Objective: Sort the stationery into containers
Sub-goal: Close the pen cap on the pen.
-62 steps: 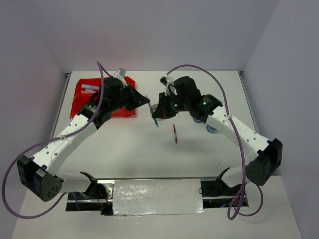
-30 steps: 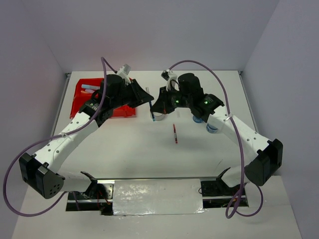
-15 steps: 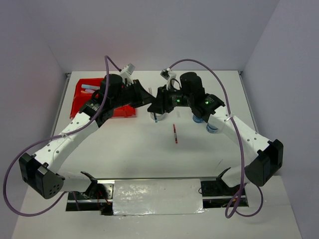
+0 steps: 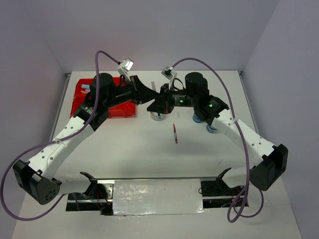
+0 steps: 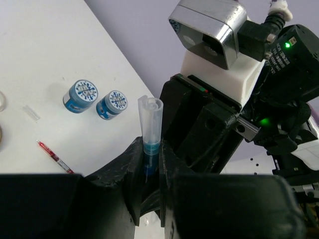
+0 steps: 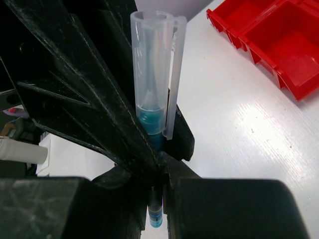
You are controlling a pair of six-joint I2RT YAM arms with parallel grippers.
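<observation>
Over the table's middle: left gripper (image 4: 149, 95) and right gripper (image 4: 162, 102) meet tip to tip, raised off the white table (image 4: 124, 149).
Blue pen: the blue pen (image 5: 150, 124) stands upright between both sets of fingers, its clear cap uppermost. In the right wrist view its blue tip pokes out below the fingers.
Left fingers: clenched on the pen's upper barrel, one dark pad on each side, the capped end rising free above them.
Right fingers: pressed in on the same pen from either side, the barrel filling the narrow gap between them. The left gripper's dark fingers cross close in front of them.
Red pen: the red pen (image 4: 175, 134) lies flat on the table at 6 o'clock from the grippers, apart from them and nearly in line with the near-far axis.
Tubs: two round blue-white tubs (image 4: 198, 118) sit side by side at 4 o'clock from the meeting point, partly under the right arm. The left wrist view shows them upright and almost touching.
Tape ring: a pale tape ring (image 4: 157, 117) lies on the table just below the grippers.
Bin: the red bin block (image 4: 79, 99) sits at 9 o'clock, at the table's left edge, partly hidden by the left arm. Its contents cannot be made out.
</observation>
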